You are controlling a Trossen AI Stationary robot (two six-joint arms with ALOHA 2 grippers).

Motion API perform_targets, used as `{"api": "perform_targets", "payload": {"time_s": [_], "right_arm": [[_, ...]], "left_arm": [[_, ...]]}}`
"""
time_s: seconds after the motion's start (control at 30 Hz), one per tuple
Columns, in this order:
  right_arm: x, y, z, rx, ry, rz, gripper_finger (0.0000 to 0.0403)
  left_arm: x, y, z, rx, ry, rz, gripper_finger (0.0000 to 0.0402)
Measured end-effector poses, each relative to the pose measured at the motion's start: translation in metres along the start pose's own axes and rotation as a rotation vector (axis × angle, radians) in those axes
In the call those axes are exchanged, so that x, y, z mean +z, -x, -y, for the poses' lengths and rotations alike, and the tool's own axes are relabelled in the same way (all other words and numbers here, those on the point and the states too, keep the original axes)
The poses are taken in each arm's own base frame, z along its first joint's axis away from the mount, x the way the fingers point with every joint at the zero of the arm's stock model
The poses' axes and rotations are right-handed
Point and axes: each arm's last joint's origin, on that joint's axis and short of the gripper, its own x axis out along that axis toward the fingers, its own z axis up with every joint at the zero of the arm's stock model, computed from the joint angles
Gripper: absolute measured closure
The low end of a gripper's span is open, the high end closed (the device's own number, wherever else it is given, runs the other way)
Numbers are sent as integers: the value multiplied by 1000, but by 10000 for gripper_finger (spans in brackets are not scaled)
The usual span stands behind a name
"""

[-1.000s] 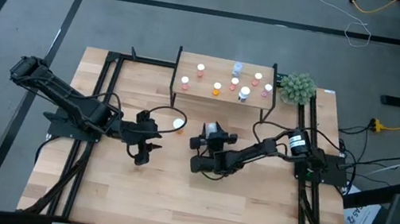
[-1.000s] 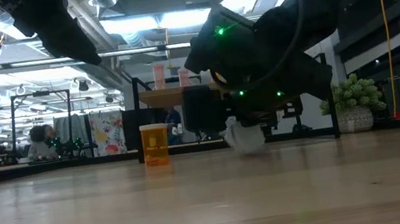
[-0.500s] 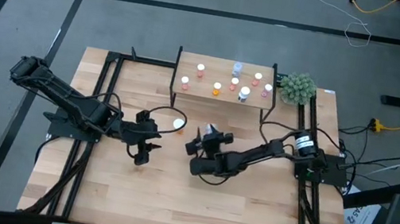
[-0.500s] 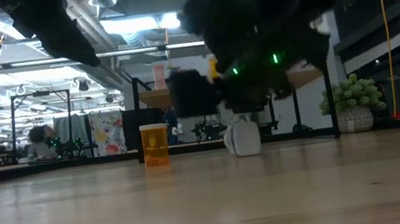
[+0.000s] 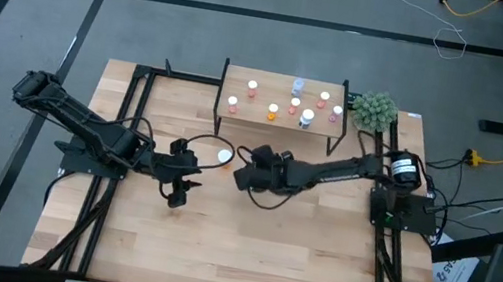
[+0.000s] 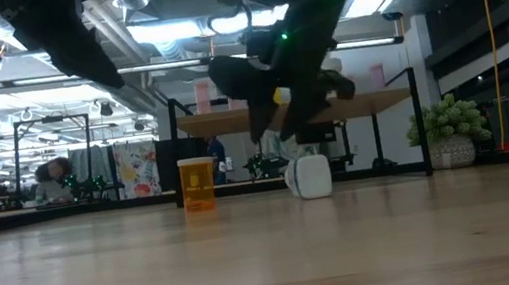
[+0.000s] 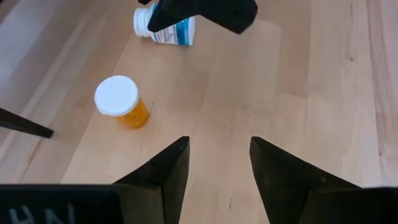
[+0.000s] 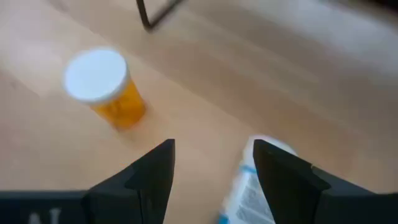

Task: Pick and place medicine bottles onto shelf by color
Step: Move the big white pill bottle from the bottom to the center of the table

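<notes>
While your right gripper [image 8: 211,180] hung empty, fingers parted, the white bottle [image 6: 311,176] lay toppled at the orange bottle's [image 7: 121,102] two o'clock, needing a sideways grasp.

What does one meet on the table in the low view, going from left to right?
Orange bottle standing upright → white bottle lying on the tabletop under the raised right gripper → shelf's right leg → green plant in its pot.

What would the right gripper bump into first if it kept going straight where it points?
Probably the bare tabletop. The open right gripper aims between the orange bottle and the lying white bottle, though depth is unclear.
</notes>
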Motion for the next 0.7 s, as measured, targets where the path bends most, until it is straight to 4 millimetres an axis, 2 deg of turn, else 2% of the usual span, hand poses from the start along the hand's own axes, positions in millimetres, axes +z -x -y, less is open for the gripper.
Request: {"api": "perform_targets", "payload": {"time_s": [0.1, 0.23, 0.47, 0.7], "right_arm": [[12, 0, 5, -7, -6, -124, 186], [23, -4, 8, 31, -22, -188, 186], [24, -7, 16, -9, 7, -227, 186], [19, -9, 20, -70, -64, -260, 186]], "left_arm": [[0, 0, 0, 0, 0, 0, 237], [0, 0, 0, 0, 0, -1, 237], [-1, 0, 0, 3, -3, -6, 237], [-2, 0, -1, 10, -9, -20, 237]]}}
